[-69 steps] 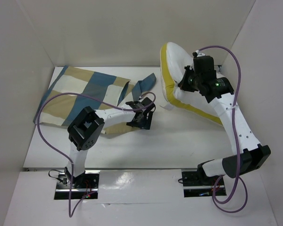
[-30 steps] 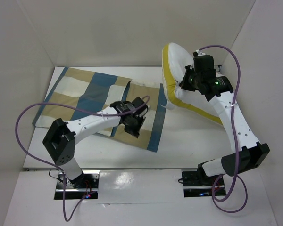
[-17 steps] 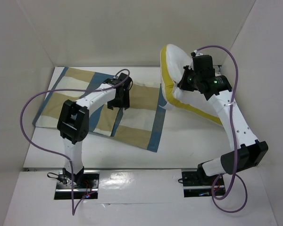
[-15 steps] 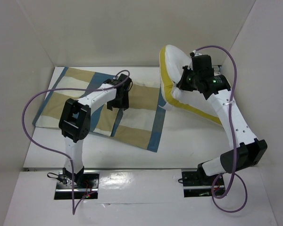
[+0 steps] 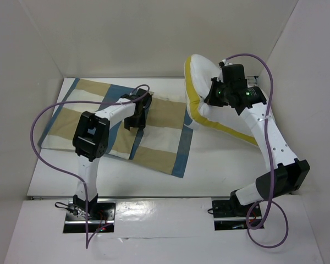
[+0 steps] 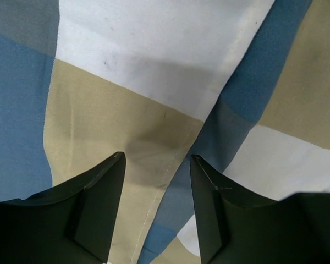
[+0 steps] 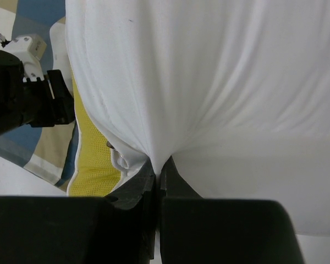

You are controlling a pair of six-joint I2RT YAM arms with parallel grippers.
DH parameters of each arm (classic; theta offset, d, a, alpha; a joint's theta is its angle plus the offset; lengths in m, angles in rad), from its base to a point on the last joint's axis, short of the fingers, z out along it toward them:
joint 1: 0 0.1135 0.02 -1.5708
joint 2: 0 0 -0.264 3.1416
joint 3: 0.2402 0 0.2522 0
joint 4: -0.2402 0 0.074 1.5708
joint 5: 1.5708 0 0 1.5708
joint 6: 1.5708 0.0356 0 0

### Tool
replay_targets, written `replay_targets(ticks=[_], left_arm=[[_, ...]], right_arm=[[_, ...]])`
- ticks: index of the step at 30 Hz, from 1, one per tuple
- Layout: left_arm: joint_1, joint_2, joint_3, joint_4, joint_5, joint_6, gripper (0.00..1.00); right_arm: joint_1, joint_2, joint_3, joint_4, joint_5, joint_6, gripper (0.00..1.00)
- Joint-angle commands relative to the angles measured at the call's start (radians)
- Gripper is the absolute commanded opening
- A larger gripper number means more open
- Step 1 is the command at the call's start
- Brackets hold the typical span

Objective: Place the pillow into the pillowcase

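The checked pillowcase (image 5: 99,118) lies spread flat over the left and middle of the table, its blue, tan and cream blocks filling the left wrist view (image 6: 154,82). My left gripper (image 5: 135,116) hovers low over its middle, open (image 6: 157,165), with a stitched seam running between the fingers and nothing gripped. The white pillow (image 5: 209,93) with its yellow edge band (image 5: 195,107) is lifted at the back right. My right gripper (image 5: 215,98) is shut on a pinched fold of the pillow's white fabric (image 7: 209,82), jaws pressed together (image 7: 159,171).
White walls close in the table at the back and both sides. The near edge of the table (image 5: 154,195) runs just ahead of the arm bases. The left arm's purple cable (image 5: 41,132) loops out over the pillowcase's left part.
My left gripper let go of the pillowcase's edge after spreading it out to the right, began to close, and moved back over the cloth's middle. The right gripper with the pillow shifted slightly left.
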Motion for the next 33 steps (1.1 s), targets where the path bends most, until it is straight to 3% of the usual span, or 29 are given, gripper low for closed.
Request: replay_targets(ticks=[1, 4, 8, 13, 17, 20, 25, 33], left_arm=[[-0.001, 0.023, 0.011, 0.015, -0.027, 0.012, 0.63], [-0.001, 0.023, -0.001, 0.026, -0.027, 0.021, 0.67], [-0.001, 0.023, -0.014, 0.026, -0.027, 0.021, 0.64], [-0.001, 0.014, -0.014, 0.026, -0.06, 0.021, 0.35], [-0.001, -0.026, -0.014, 0.026, -0.102, 0.012, 0.32], [-0.001, -0.026, -0.014, 0.026, -0.102, 0.012, 0.24], [0.008, -0.017, 0.006, 0.016, -0.099, 0.012, 0.0], [0.036, -0.078, 0.006, 0.007, -0.027, 0.012, 0.0]], right_arm=[[-0.007, -0.001, 0.063, 0.087, -0.007, -0.007, 0.0], [-0.007, -0.001, 0.063, 0.087, -0.007, -0.007, 0.0], [-0.007, -0.001, 0.063, 0.087, -0.007, -0.007, 0.0], [-0.007, -0.001, 0.063, 0.078, -0.007, -0.007, 0.0], [-0.007, -0.001, 0.063, 0.078, -0.007, -0.007, 0.0], [-0.007, -0.001, 0.063, 0.078, -0.007, -0.007, 0.0], [-0.007, -0.001, 0.063, 0.069, -0.007, -0.007, 0.0], [-0.007, 0.008, 0.063, 0.099, -0.086, -0.016, 0.0]])
